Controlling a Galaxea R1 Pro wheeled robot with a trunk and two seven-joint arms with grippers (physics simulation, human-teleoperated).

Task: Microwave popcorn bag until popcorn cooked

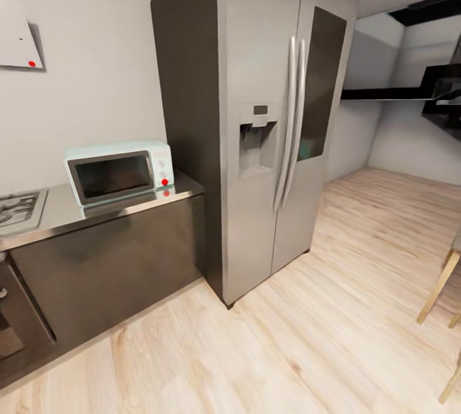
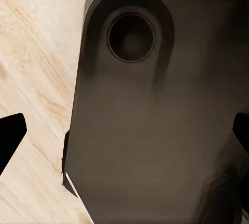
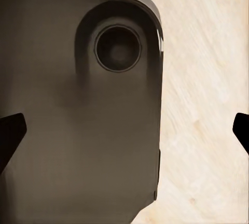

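- The microwave [image 1: 120, 172] sits at the left of the head view on the grey surface [image 1: 61, 215], its door shut, near the surface's right end and just beside the tall fridge [image 1: 266, 113].
- The surface's front edge runs from the lower left up toward the fridge's dark side; dark cabinet fronts [image 1: 109, 266] drop from it to the floor.
- A gas hob [image 1: 19, 207] shows at the left edge of the frame, set into the same surface, apart from the microwave.
- A white hood [image 1: 19, 42] hangs on the wall at the upper left.
- Light wood floor [image 1: 320, 331] spreads across the lower and right parts of the frame, open in front of the cabinets and fridge.
- Pale wooden legs [image 1: 440, 282] stand at the right edge.
- In the left wrist view, the left pincer [image 2: 124, 135] shows dark fingertips [image 2: 10, 135] at opposite frame edges, spread wide, over a dark robot part [image 2: 155, 120] and floor.
- In the right wrist view, the right pincer [image 3: 124, 133] is likewise spread, grasping nothing.
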